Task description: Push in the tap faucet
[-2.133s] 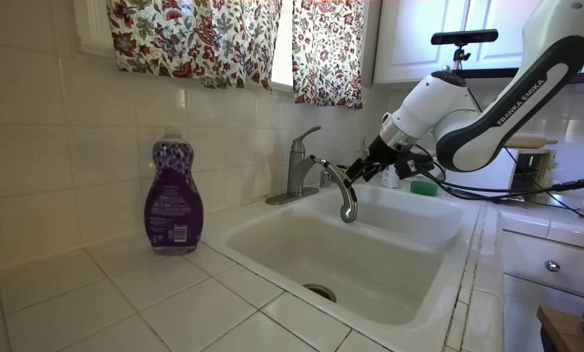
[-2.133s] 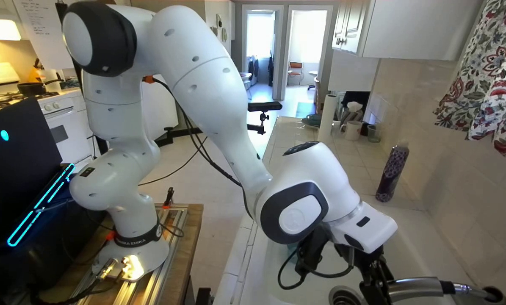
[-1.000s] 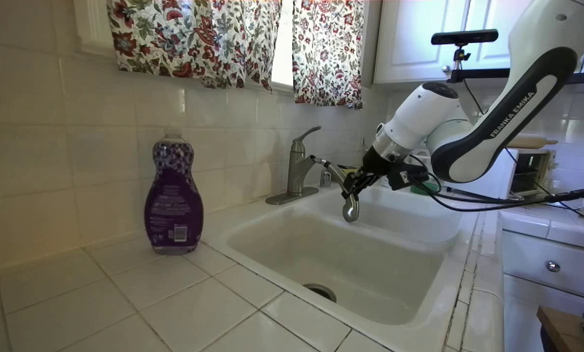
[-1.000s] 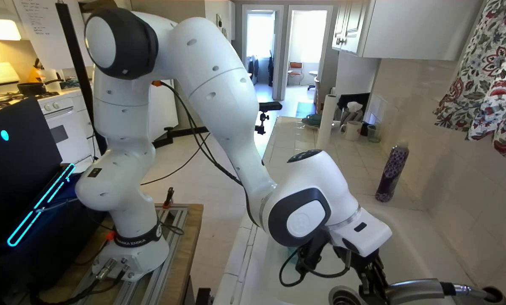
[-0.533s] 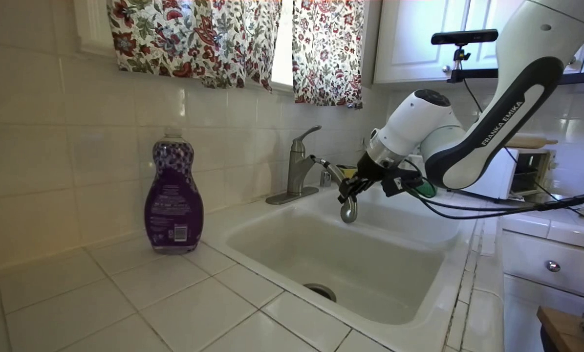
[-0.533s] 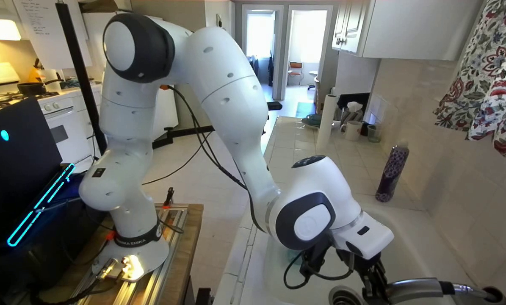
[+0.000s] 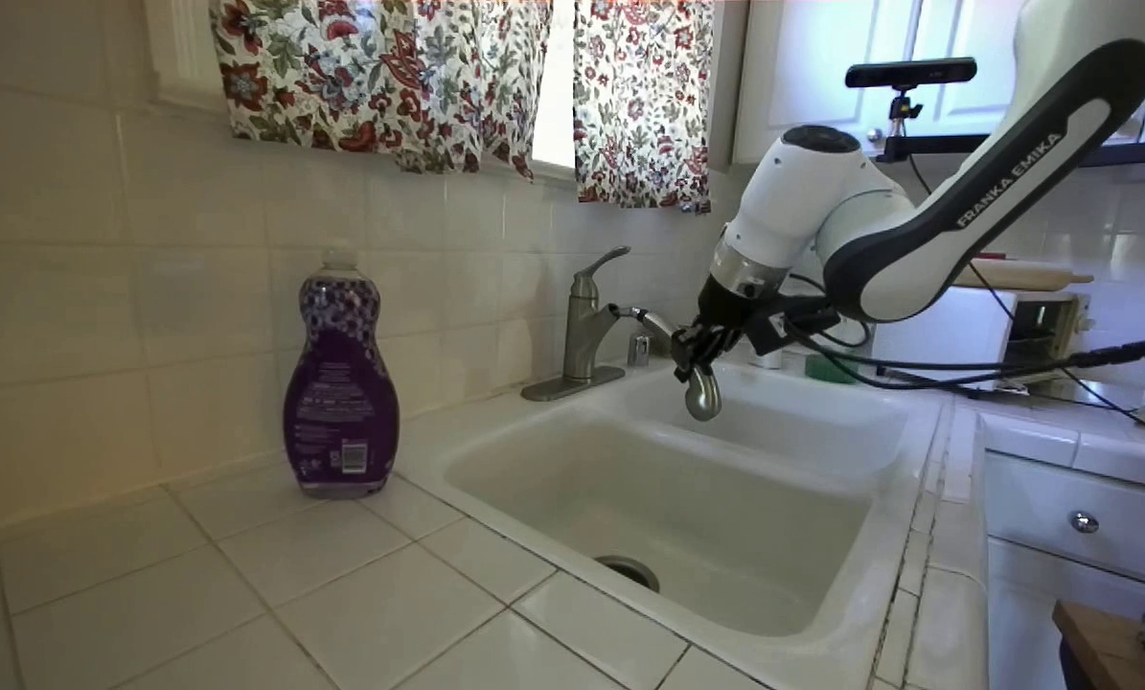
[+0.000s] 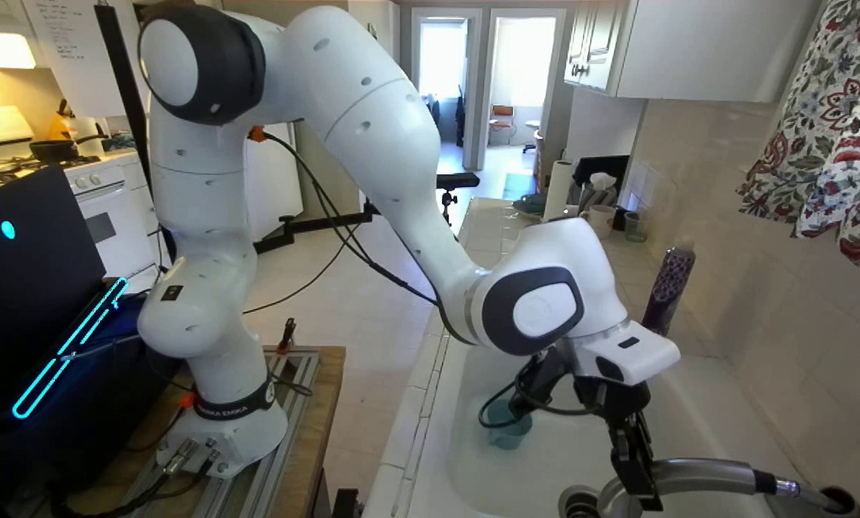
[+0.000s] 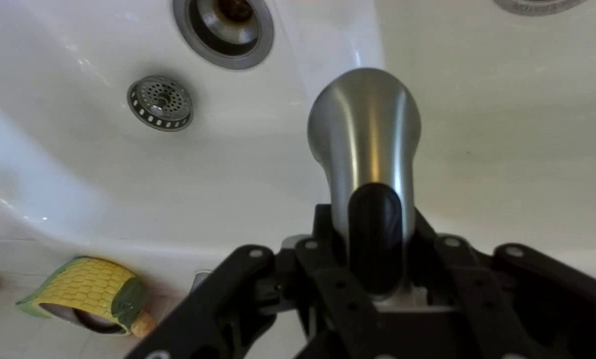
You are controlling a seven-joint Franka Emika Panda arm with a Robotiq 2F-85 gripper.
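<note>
The tap faucet's brushed silver body (image 7: 582, 331) stands upright behind the sink, its lever on top. Its curved spout head (image 7: 702, 395) sits out from the body, with a thin hose (image 8: 789, 489) bridging the gap in both exterior views. My gripper (image 7: 697, 358) is shut around the spout, reaching down from above. In the wrist view the spout (image 9: 365, 119) runs up between the fingers of the gripper (image 9: 372, 229), a dark oval button facing the camera. The bulbed end points out over the sink. Fingertips are partly hidden behind the spout.
A purple soap bottle (image 7: 342, 412) stands on the tiled counter. The white double sink (image 7: 883, 537) lies below the spout. A teal cup (image 8: 509, 424), a loose strainer (image 9: 160, 102) and a yellow corn-shaped holder (image 9: 86, 294) are around it. The tiled wall rises close behind the faucet.
The gripper came down onto the spout and shut on it. Over the last half second, arm and spout head have risen slightly, the spout end swinging toward the sink's other basin.
</note>
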